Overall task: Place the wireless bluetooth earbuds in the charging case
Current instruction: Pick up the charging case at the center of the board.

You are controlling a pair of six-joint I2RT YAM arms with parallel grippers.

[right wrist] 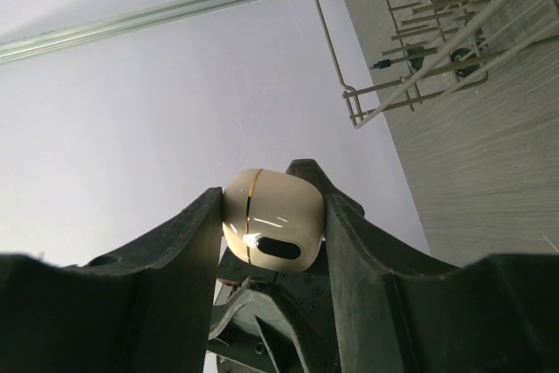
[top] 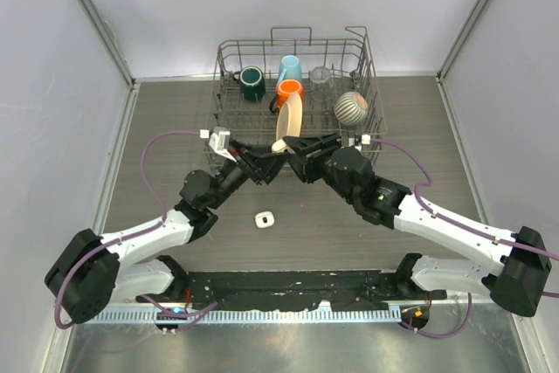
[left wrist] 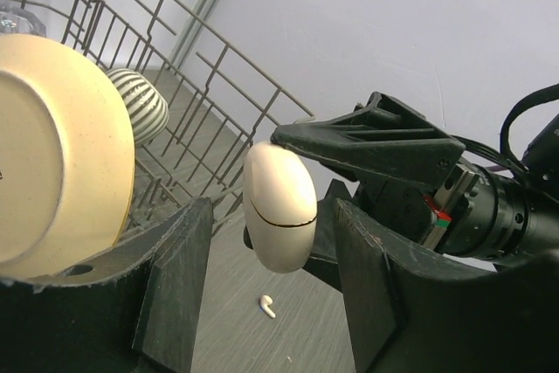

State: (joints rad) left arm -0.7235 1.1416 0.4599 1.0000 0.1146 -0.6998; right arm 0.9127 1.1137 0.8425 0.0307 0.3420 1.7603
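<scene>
Arms: two black-and-white robot arms, left arm (top: 148,238) and right arm (top: 454,224), bases at the near edge, both reaching inward and meeting above the middle of the tabletop.
Tabletop (top: 166,128): grey, wood-grained, pale walls on three sides.
Dish rack (top: 253,41): grey wire, standing at the far edge of the tabletop.
Plate (left wrist: 61,155): cream, round, standing on edge at the front of the dish rack.
Striped bowl (top: 351,107): rounded, grey-and-white ribbed, at the right end of the rack.
Mugs: dark green mug (top: 252,82), light blue mug (top: 290,67) and orange mug (top: 290,88) in the rack, with a clear glass (top: 321,79) to their right.
Right hand (right wrist: 269,207): clamped on the charging case, one black finger pressed to each side.
Left hand (left wrist: 271,224): fingers apart, one on either side of the case, a gap showing on both sides.
Charging case (left wrist: 279,207): glossy cream-white plastic, egg-shaped, lid shut along a thin seam, held in the air just in front of the rack, between the two hands.
White object (top: 265,218): small, rounded, dark at its centre, lying on the tabletop nearer the arm bases; too small to make out.
Earbud (left wrist: 267,306): tiny white plastic, short stem, lying loose on the tabletop below the case, outside it.
</scene>
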